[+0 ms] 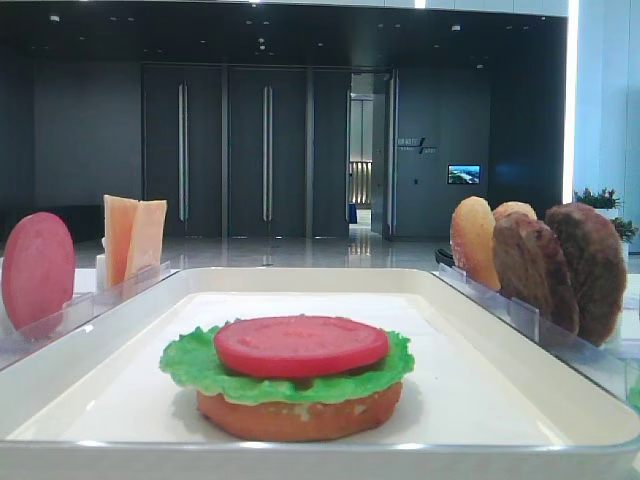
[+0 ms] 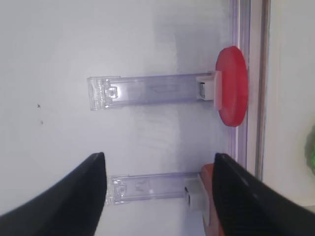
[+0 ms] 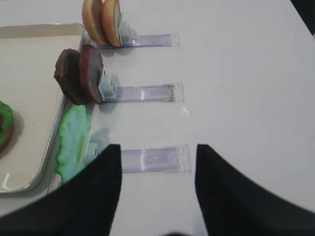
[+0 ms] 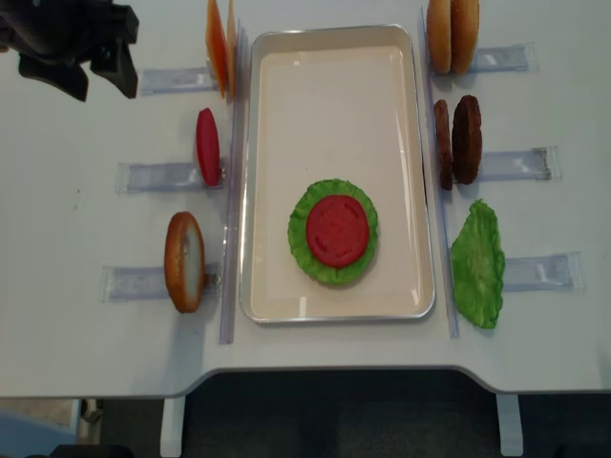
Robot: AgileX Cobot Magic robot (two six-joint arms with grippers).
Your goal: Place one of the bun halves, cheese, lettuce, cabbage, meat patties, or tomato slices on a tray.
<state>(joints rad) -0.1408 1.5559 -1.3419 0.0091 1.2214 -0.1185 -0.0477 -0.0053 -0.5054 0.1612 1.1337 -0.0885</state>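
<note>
Only low and right wrist views show bun half [image 1: 298, 415] (under lettuce [image 1: 285, 378]).

No lettering can be read anywhere in these views — the food pieces, the white tray [image 4: 334, 43] and the clear plastic racks [image 4: 516, 164] carry no legible labels, brands or numbers. A small wall sign [image 1: 416, 146] beside the dark doors in the background shows pale marks too blurred to make out — and the lit screen [image 1: 463, 174] near it shows only an indistinct picture.
</note>
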